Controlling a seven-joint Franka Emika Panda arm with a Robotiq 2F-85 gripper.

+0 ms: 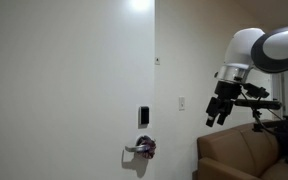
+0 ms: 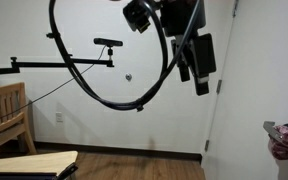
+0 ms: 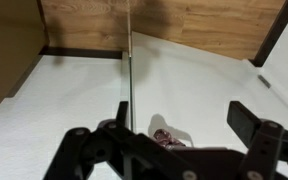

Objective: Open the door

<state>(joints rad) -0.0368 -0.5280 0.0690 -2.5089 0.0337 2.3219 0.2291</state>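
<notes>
The door (image 1: 74,80) is a tall off-white panel and is partly open. It carries a small black lock (image 1: 143,117) and below it a silver lever handle (image 1: 136,150) with a reddish-purple thing on its hub. My gripper (image 1: 216,115) hangs open and empty in the air to the right of the door, higher than the handle and well apart from it. The wrist view appears upside down. It shows the door (image 3: 199,85), its edge seam, the handle (image 3: 164,136) and my open gripper (image 3: 184,120) in front. In an exterior view my gripper (image 2: 199,72) is near the lens.
A white switch plate (image 1: 181,102) is on the wall beside the door. A brown sofa (image 1: 239,158) stands below my arm. A black cable loop (image 2: 104,80), a camera stand and a wooden chair (image 2: 6,115) are in an exterior view.
</notes>
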